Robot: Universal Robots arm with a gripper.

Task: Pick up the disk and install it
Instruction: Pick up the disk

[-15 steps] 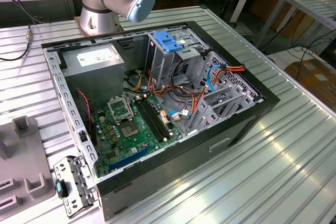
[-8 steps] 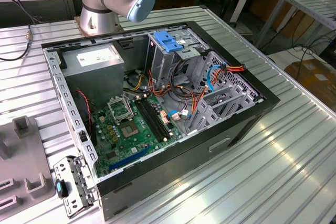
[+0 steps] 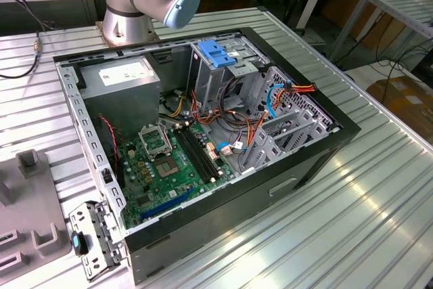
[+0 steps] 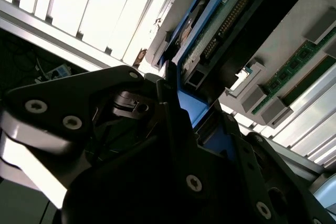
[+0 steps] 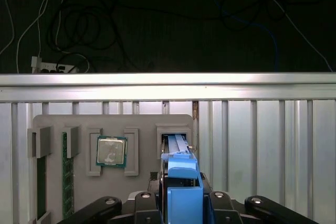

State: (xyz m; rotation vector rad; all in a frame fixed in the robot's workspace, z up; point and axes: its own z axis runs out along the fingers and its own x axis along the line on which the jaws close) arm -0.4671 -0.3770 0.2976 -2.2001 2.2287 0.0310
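Gripper (image 5: 182, 188) closed on blue rail of disk (image 5: 182, 166) in first wrist view. Disk held on edge in slot of grey tray (image 5: 52, 121), CPU chip (image 5: 111, 151) seated nearby. Open computer case (image 3: 325, 147) seen at centre of exterior view. White sticker (image 3: 124, 72) on power supply (image 3: 132, 99) toward exterior view's upper left, print unreadable.

Wrist views near disk (image 5: 182, 174) (image 4: 226, 22) (exterior elevated)

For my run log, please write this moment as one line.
phase: pick-up | pincer: shut on disk | disk: on edge in grey holder slot
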